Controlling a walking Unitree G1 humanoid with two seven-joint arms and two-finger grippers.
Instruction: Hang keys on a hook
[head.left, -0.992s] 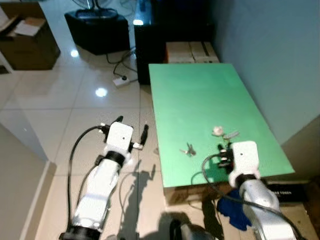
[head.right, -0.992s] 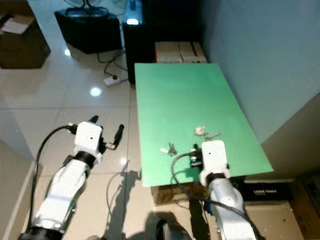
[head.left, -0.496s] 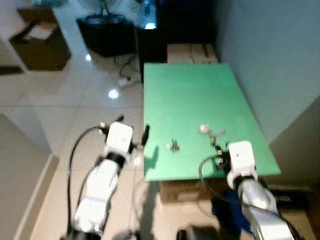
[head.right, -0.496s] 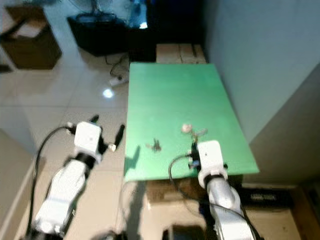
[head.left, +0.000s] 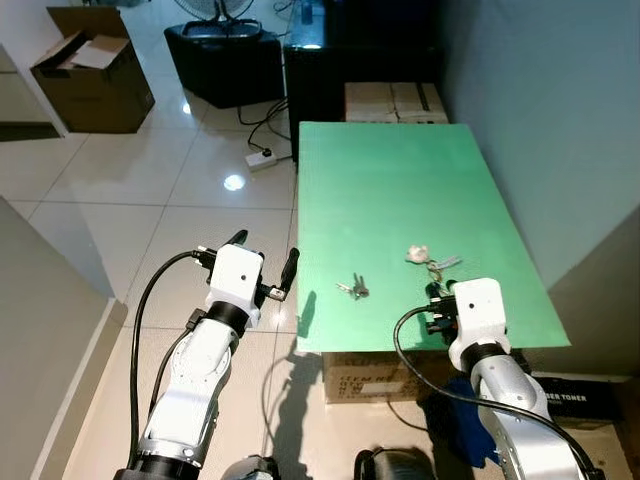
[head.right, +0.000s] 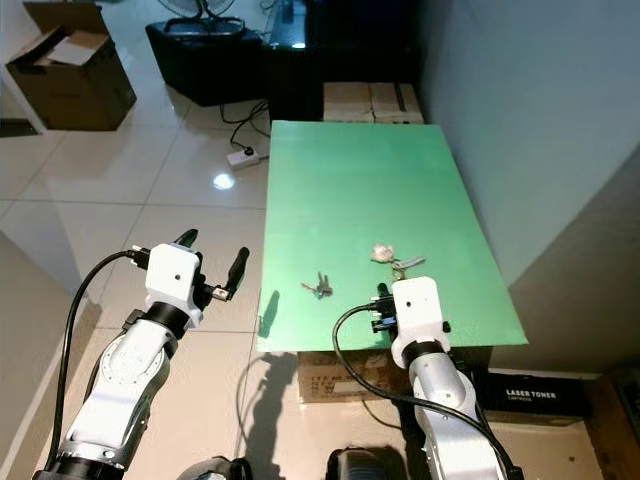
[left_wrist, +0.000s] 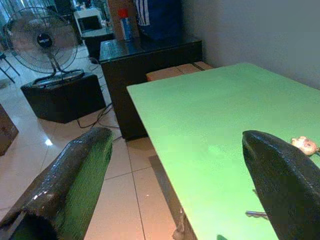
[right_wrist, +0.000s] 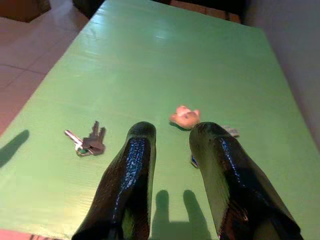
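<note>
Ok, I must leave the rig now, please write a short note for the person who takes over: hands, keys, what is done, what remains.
Left hand: open, holding nothing, over the floor beside the green table.
Right hand: fingers slightly apart, holding nothing, above the table's near edge.
Keys: flat on the table near its front, apart from both hands. A second bunch with a pink charm lies just ahead of the right hand.
Done: nothing picked up yet.
Left: grasp the keys, find a hook, hang them.
</note>
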